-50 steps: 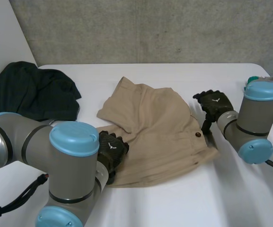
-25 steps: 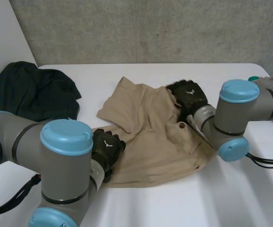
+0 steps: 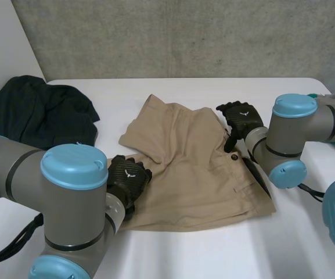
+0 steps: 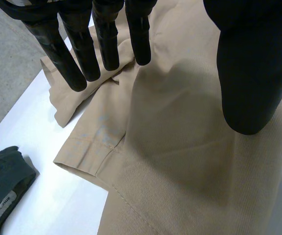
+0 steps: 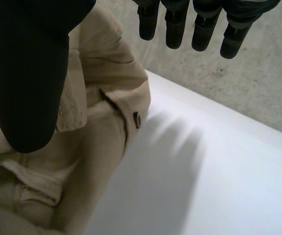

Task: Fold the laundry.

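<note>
1. While the tan shorts (image 3: 190, 168) lay spread across the middle of the white table (image 3: 306, 238), each hand was at one of their edges.
2. The left hand (image 3: 128, 179) was at about seven o'clock on the shorts, over the near left hem.
3. In the left wrist view its fingers (image 4: 84, 54) were straight and slightly spread, well apart from the thumb (image 4: 250, 73). The hand was wide open and held nothing, and the cloth lay flat beneath the palm. Whether the hand touched the cloth could not be told.
4. The right hand (image 3: 242, 119) was at about two o'clock on the shorts, at the waistband, just beyond a dark button (image 3: 234, 157).
5. In the right wrist view its fingers (image 5: 175, 29) reached out straight over bare table, while the thumb (image 5: 31, 73) stood beside the bunched waistband. A wide gap lay between them and no cloth was pinched, so this hand was open too.
6. One leg of the shorts reached toward eleven o'clock, with a crease running back from it to the left hand.
7. A dark green garment (image 3: 39, 113) lay in a heap at about ten o'clock from the shorts, near them but apart.
8. A grey concrete wall (image 3: 184, 35) stood beyond the table at twelve o'clock.
</note>
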Action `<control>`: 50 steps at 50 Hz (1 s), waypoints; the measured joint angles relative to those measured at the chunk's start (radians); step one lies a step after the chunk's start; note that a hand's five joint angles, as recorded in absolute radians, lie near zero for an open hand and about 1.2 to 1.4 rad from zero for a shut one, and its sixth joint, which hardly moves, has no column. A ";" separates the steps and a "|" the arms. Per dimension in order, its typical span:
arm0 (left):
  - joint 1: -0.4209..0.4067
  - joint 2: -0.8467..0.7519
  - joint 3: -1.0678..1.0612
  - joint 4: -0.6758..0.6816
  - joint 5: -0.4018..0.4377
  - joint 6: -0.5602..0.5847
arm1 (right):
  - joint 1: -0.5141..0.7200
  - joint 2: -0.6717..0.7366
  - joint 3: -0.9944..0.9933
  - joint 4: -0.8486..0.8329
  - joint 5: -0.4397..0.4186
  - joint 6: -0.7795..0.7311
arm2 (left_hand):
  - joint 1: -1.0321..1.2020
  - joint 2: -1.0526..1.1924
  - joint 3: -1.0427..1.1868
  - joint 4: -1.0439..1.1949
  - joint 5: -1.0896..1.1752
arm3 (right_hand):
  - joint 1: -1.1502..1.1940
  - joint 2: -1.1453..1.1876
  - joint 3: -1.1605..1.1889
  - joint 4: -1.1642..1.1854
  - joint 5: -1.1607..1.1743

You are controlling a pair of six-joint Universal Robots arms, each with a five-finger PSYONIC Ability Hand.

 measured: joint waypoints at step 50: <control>0.028 0.048 -0.047 0.001 -0.003 0.004 | -0.078 -0.034 -0.017 -0.020 -0.061 -0.041 | 0.054 0.048 0.049 0.057 0.052 | 0.174 0.201 0.198 0.179 0.163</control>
